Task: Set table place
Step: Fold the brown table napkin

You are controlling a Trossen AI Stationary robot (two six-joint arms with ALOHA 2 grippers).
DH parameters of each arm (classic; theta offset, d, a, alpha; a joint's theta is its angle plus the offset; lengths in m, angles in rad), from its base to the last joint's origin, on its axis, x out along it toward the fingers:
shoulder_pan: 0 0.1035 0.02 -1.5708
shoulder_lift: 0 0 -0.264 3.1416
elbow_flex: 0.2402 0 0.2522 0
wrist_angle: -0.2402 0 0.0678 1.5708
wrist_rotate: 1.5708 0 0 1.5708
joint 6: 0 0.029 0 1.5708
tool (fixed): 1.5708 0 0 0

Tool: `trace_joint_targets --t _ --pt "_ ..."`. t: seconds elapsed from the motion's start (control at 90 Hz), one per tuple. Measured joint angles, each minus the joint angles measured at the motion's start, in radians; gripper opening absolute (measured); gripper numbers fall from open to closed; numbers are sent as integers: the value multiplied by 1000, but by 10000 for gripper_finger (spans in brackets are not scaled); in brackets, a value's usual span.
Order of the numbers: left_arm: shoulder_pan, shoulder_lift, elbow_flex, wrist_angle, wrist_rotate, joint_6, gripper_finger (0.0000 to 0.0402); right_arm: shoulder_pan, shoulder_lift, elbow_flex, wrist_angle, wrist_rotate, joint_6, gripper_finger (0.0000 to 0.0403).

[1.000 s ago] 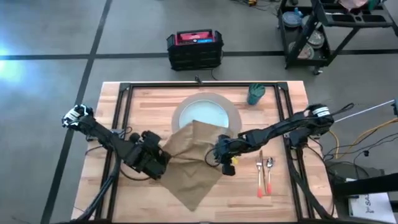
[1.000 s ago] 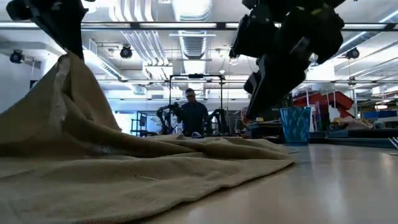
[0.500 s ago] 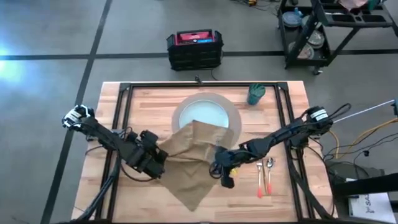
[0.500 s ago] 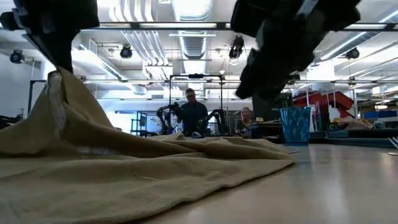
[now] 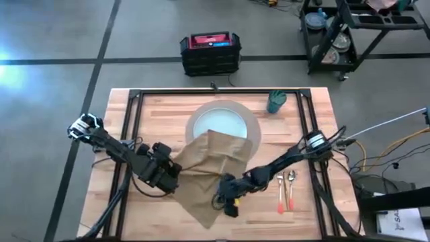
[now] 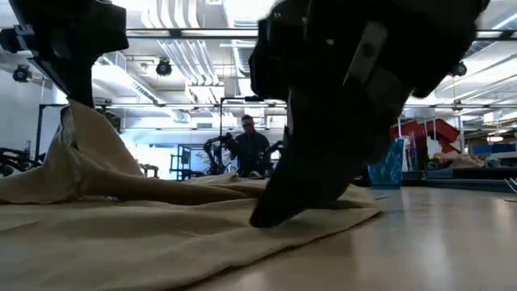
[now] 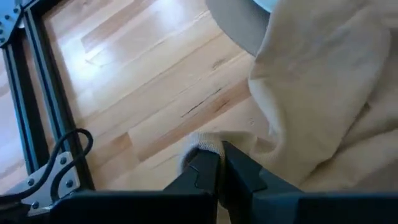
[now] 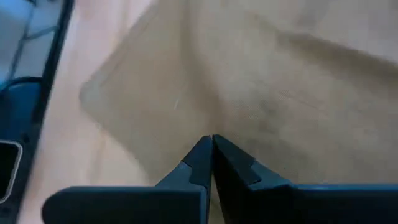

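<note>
Napkin [image 5: 205,175] lies spread on table [image 5: 309,202], far corner over plate [image 5: 222,122]. L gripper [image 7: 216,163] pinches its left edge, lifted a bit. R gripper [image 8: 211,148], fingers pressed together, tips on cloth near the front corner. Fork [image 5: 280,191], spoon [image 5: 291,188] lie to the right.

Both arms are dark, jointed tubes with a white band at the far joint. Black cables loop behind the left hand [image 5: 169,176]. The right hand [image 5: 225,202] carries a small yellow mark; its fingers [image 8: 205,163] are matte black, tapering wedges.
</note>
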Motion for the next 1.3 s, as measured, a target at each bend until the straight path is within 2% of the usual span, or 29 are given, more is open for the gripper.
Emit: trace_joint_targets --t 0.256,0.489,0.667,0.833,1.033,1.167,1.3 --pt "-38 0 -4 34 185 20 0 141 -9 24 -219 140 185 0" --pt "-159 14 -6 115 195 -117 0 247 -95 15 -589 305 389 0" --pt "-257 72 -6 273 196 -198 0 284 -166 7 -812 347 514 0" --pt "-299 146 -6 415 191 -208 0 340 -226 11 -784 382 549 0" --pt "-274 192 -6 365 97 -203 0 342 -240 11 -739 457 482 5" --pt "-244 189 -6 326 22 -177 0 327 -259 13 -759 523 449 31" --pt "-224 164 -6 322 -45 -138 0 320 -300 13 -812 575 443 74"
